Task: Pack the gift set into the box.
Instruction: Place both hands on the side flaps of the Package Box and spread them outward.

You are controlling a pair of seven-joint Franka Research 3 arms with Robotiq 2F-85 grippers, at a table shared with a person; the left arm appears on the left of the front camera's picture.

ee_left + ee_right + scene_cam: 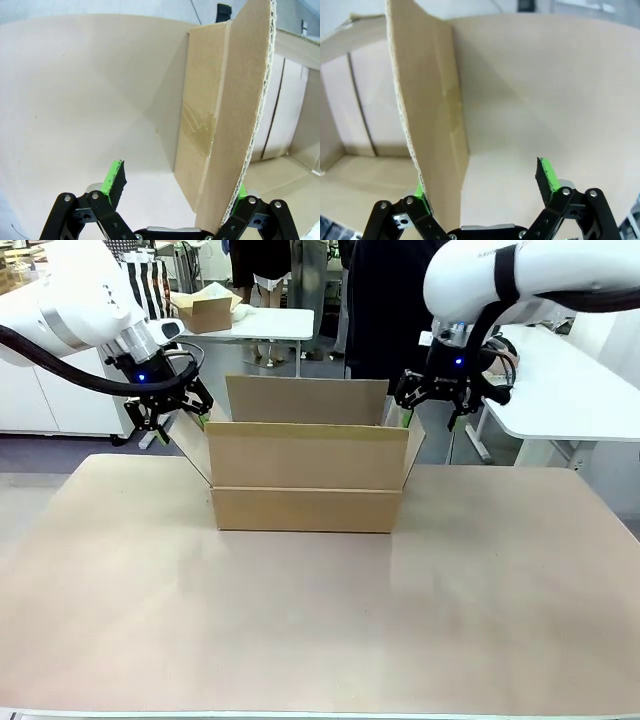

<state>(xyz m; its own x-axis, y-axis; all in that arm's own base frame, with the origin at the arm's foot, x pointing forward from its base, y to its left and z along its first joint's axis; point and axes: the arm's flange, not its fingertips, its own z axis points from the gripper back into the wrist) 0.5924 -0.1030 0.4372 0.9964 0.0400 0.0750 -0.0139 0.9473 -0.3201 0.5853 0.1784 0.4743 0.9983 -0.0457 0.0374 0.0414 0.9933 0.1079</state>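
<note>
We start with the table (320, 640), a broad pale surface with plenty of bare room on the near side and to both sides; the box (305, 508) sits on it towards the far edge, about midway between the arms, its top open and its flaps raised. We judge the box light and fairly stiff in its walls, yet springy at the flap creases and easy to push along the smooth top, so one-sided pressure would likely slide or turn it. The left side flap (235, 115) and the right side flap (427, 100) lean outward, and their free corrugated edges look the best places to take hold, though hard pinching could crush the fluting. The left gripper (172, 423) hangs at the box's left end with jaws spread, straddling that flap; in the left wrist view one green pad (114, 181) stands well apart from the card, while the other sits just beside it. The right gripper (428, 405) mirrors this, jaws spread across its flap and clamping nothing. The stretch of box floor we see is bare; room outward of each flap is free.
</note>
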